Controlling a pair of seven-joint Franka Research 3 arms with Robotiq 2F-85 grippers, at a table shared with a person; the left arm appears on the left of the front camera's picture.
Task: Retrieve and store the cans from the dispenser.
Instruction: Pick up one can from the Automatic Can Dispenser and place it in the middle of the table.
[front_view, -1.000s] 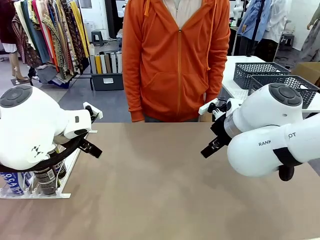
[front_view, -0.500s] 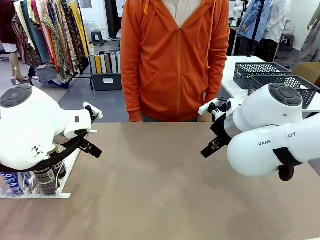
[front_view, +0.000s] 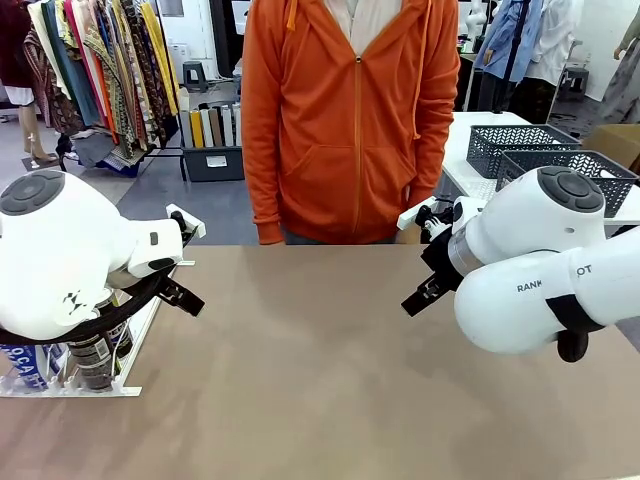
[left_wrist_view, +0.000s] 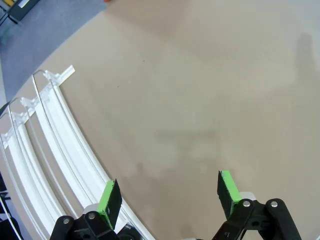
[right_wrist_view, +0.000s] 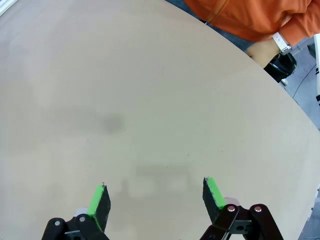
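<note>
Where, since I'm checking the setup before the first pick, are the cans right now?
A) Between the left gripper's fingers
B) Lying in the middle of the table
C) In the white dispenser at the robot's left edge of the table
C: the cans stand in the dispenser beneath the left arm, and the left gripper is open with nothing between its pads.

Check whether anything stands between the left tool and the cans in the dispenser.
Nothing visible does. The left tool hangs open over the bare table, right beside the white rails of the dispenser. The cans sit at the rack's near end, partly hidden behind the left arm in the front view.
</note>
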